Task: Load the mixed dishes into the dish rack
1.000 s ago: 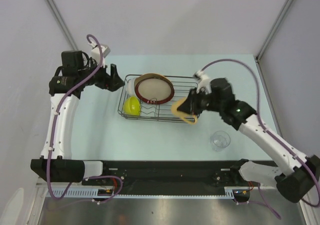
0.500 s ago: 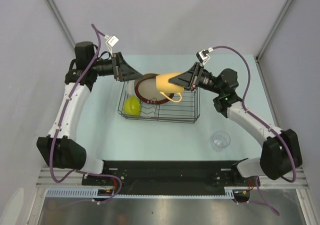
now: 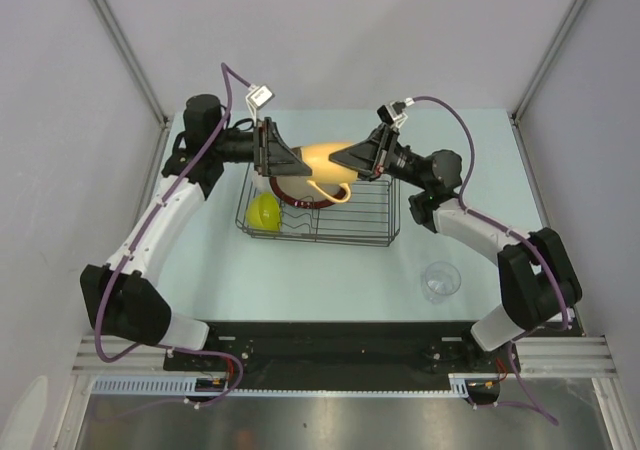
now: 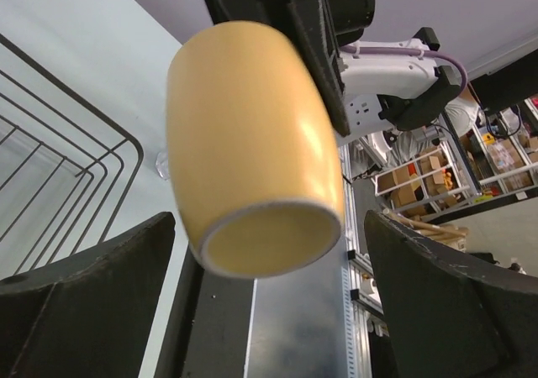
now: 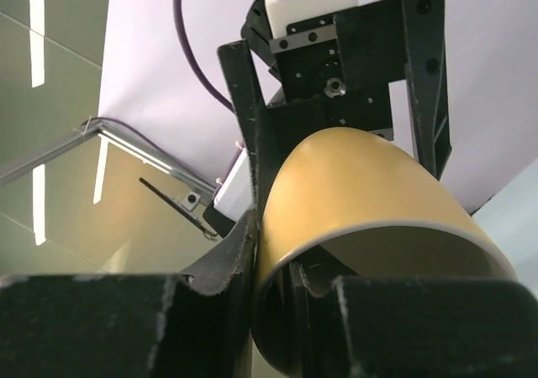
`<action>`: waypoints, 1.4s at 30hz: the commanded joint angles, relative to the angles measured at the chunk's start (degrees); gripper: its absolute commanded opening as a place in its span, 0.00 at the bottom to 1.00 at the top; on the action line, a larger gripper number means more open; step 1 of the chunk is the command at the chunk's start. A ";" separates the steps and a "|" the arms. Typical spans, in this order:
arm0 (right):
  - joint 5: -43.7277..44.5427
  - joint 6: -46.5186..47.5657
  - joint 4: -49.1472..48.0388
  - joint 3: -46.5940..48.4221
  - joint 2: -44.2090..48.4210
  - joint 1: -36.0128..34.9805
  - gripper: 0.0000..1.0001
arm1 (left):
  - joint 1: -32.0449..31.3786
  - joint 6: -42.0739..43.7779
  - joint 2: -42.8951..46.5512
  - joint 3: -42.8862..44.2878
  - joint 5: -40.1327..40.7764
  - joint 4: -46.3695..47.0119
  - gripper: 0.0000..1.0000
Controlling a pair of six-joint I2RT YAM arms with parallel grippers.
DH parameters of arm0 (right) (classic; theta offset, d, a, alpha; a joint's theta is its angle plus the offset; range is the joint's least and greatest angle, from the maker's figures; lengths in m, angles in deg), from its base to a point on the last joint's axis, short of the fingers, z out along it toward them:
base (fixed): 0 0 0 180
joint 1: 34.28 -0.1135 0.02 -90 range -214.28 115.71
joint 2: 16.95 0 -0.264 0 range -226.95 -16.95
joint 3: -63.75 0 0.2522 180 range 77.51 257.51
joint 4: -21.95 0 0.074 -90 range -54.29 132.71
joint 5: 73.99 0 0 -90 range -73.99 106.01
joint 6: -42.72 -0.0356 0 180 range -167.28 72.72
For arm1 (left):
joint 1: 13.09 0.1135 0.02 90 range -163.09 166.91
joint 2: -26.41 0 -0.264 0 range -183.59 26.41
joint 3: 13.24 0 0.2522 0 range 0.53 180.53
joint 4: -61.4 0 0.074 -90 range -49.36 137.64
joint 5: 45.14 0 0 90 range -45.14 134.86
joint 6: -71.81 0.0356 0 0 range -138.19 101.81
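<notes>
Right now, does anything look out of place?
The cream cup hangs sideways in mid-air above the dish rack, gripped at its rim by the right tool, with the left tool open around its other end. The small clear glass stands outside the rack.

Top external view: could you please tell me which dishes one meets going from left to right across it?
lime-green bowl → cream cup → small clear glass

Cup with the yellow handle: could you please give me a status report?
Right gripper shut on cup rim, cup sideways above dish rack. Left gripper open, facing its base. Red-rimmed plate in rack beneath.
</notes>
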 commanded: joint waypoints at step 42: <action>0.63 -1.16 -3.77 1.15 -2.35 2.12 0.57 | -5.80 22.50 -5.32 18.85 10.58 -24.96 0.00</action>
